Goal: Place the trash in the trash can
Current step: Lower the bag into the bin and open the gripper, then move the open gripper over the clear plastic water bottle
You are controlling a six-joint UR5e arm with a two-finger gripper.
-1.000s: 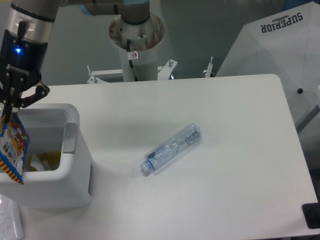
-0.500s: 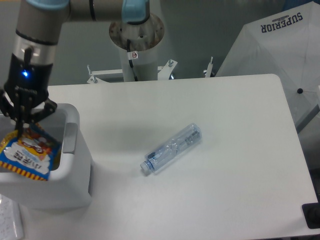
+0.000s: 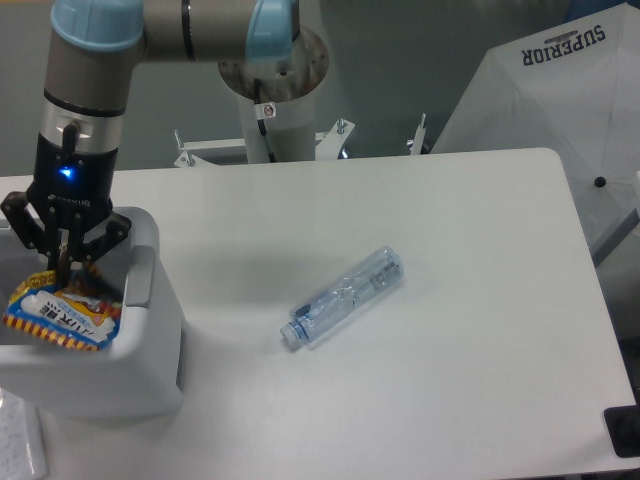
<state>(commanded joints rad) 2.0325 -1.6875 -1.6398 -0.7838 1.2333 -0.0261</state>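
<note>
The snack packet [image 3: 60,312], blue and orange with a cartoon face, hangs tilted almost flat over the open top of the white trash can [image 3: 110,380] at the table's left edge. My gripper [image 3: 63,268] points down over the can's mouth and is shut on the packet's upper edge. A clear plastic bottle [image 3: 345,297] with a blue cap lies on its side near the middle of the table, well to the right of the gripper, cap toward the lower left. Something yellow shows faintly inside the can.
A white umbrella lettered SUPERIOR [image 3: 560,110] leans beyond the table's right edge. The arm's base column [image 3: 272,90] stands behind the table's far edge. A black object [image 3: 622,432] sits at the front right corner.
My gripper has moved right and lower over the trash can with the snack packet. The packet swung from hanging upright to lying nearly flat. The bottle has not moved.
</note>
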